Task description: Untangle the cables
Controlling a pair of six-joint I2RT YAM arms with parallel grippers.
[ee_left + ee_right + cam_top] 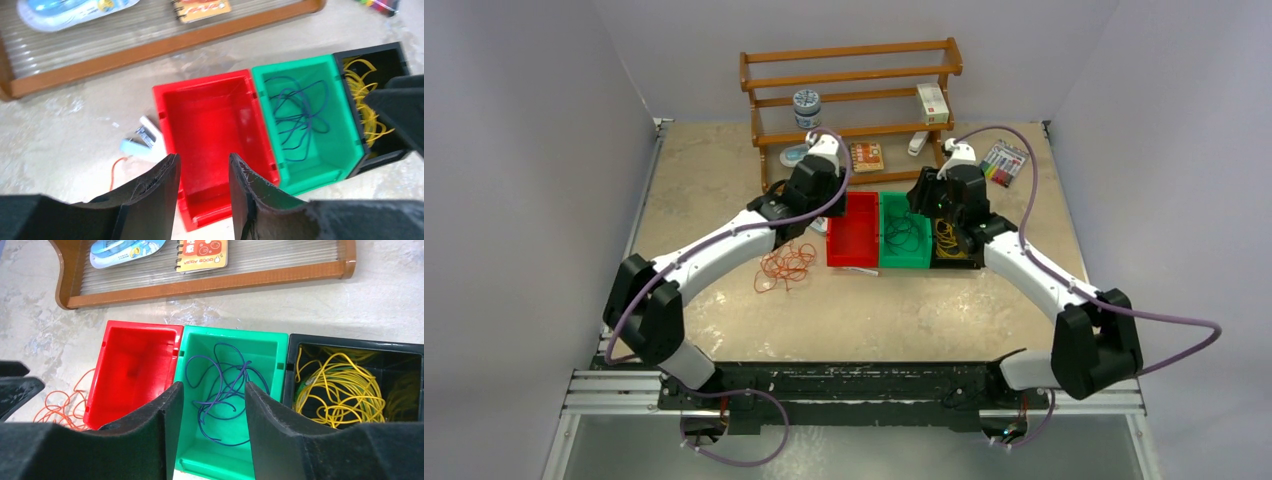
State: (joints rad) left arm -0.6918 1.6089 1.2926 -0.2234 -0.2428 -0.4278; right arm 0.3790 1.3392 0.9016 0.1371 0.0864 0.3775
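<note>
From above, three bins stand in a row mid-counter, nearer the far edge than the near one: the red bin (854, 232) on the left, the green bin (904, 262) in the middle and the black bin (954, 262) on the right. The orange-red cables (786, 268) lie loose on the counter (874, 320) just left of the red bin. The dark cables (904, 235) sit in the green bin and the yellow cables (947, 237) in the black one. The left pincer (819, 205) hangs by the red bin's far left corner and the right pincer (932, 212) over the green and black bins; its gap cannot be judged from here. A wooden shelf (854, 55) stands at the far edge. In the left wrist view, the left pincer (202, 165) is moderately parted with nothing between its fingers, above the near end of the red bin (210, 125), which holds no cable. The dark cables (297, 117) and yellow cables (367, 107) lie in their bins. In the right wrist view, the right pincer (212, 400) is likewise parted and holds nothing, over the near part of the green bin (230, 337), with the dark cables (225, 385) below it. The yellow cables (340, 390) fill the black bin (350, 342), and the orange-red cables (65, 402) lie on the counter left of the red bin (135, 365).
</note>
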